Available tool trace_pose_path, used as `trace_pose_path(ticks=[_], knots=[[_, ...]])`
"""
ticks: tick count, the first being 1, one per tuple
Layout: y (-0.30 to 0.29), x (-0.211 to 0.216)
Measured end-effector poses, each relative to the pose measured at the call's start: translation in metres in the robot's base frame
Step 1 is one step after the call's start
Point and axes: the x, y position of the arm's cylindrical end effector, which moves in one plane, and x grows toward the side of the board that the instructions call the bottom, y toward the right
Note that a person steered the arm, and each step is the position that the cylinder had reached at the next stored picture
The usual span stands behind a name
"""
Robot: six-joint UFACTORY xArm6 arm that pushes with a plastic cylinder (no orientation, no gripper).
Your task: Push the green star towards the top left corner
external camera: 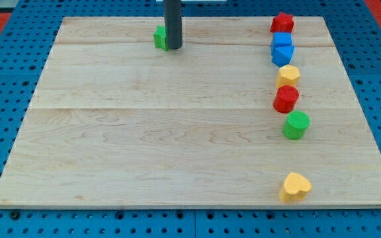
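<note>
The green star (159, 37) lies near the view's top edge of the wooden board (144, 152), left of the middle. It is partly hidden by my rod. My tip (173, 47) rests on the board right against the star's right side.
A column of blocks runs down the view's right: a red star (282, 23), a blue cube (282, 39), a blue block (282, 54), a yellow hexagon (288, 75), a red cylinder (286, 99), a green cylinder (296, 125) and a yellow heart (296, 187).
</note>
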Motion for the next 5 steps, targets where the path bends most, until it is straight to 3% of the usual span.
trace_pose_path(ticks=[1,2,3,5], knots=[[0.086,-0.011],[0.076,-0.025],[0.013,-0.026],[-0.044,-0.002]])
